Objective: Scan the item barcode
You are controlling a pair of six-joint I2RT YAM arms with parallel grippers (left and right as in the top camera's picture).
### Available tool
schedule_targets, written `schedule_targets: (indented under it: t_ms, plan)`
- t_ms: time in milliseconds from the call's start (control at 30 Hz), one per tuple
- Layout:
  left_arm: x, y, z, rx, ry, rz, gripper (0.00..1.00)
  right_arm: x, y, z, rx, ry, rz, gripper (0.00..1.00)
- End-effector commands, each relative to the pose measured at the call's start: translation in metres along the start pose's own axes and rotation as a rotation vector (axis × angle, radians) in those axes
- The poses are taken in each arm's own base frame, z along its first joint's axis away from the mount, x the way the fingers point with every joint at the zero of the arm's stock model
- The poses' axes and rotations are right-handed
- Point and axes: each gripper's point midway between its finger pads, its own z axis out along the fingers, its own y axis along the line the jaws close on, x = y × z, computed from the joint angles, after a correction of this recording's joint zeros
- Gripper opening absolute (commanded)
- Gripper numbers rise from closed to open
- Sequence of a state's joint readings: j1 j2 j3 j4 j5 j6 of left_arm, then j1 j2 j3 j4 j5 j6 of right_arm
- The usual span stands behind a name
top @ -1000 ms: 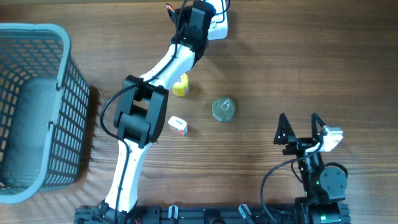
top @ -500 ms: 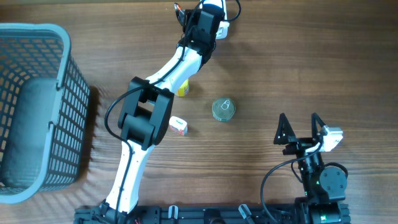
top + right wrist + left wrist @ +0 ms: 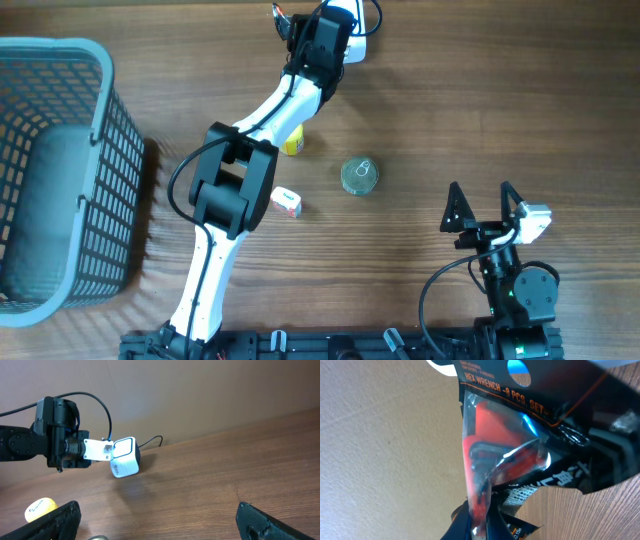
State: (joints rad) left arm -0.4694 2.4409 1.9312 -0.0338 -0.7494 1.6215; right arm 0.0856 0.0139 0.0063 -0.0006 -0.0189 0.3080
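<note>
The left gripper (image 3: pixel 288 24) is clamped on a hex wrench set (image 3: pixel 505 455), a clear bag under a black header card with red and dark tools packed inside. In the left wrist view the bag fills the middle and right of the frame, its lower end pinched between the jaws and its card end tilted up to the right. The arm reaches to the far edge of the table (image 3: pixel 450 100), so the pack hangs there above the wood, just beside the white barcode scanner (image 3: pixel 124 458). The scanner sits on the table with a thin dark cable trailing behind it. Which face of the pack is turned to the scanner cannot be told.

Nearer in, a yellow round item (image 3: pixel 292 144) lies partly under the left arm. A round tin (image 3: pixel 359 175) stands to its right, and a small white and red box (image 3: pixel 286 202) lies below them; all three are apart from one another.

At the left edge stands a grey mesh basket (image 3: pixel 105 150), showing only its own grey floor inside.

Well apart, at the near right, the right gripper (image 3: pixel 480 192) hovers with its fingers spread wide around nothing.
</note>
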Motion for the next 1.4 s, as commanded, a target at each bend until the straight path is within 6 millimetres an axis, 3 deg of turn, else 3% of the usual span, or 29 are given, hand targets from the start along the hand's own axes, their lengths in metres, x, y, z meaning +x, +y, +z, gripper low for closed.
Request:
schedule_targets:
  t_ms: [0,133,267,1033,1200,1300,1367]
  plan:
    - [-0.002,0.009,-0.001,-0.024,0.018,-0.003,0.04,0.000,0.002,0.000,-0.010,-0.002,-0.017,1.00]
    - [-0.003,0.009,-0.004,-0.026,0.028,0.008,0.04,0.000,0.002,0.000,-0.010,-0.002,-0.018,1.00]
    - [-0.017,0.010,-0.014,-0.036,0.009,0.050,0.04,0.000,0.002,0.000,-0.010,-0.002,-0.018,1.00]
    - [-0.008,0.013,-0.015,-0.042,0.066,0.170,0.04,0.000,0.002,0.000,-0.010,-0.002,-0.018,1.00]
    - [-0.006,0.045,-0.022,-0.142,0.060,0.009,0.04,0.000,0.002,0.000,-0.010,-0.002,-0.018,1.00]
    - [0.000,0.081,-0.047,-0.210,0.024,-0.203,0.04,0.000,0.002,0.000,-0.010,-0.002,-0.017,1.00]
    - [-0.004,0.095,-0.064,-0.235,-0.007,-0.332,0.04,0.000,0.002,0.000,-0.010,-0.002,-0.018,1.00]
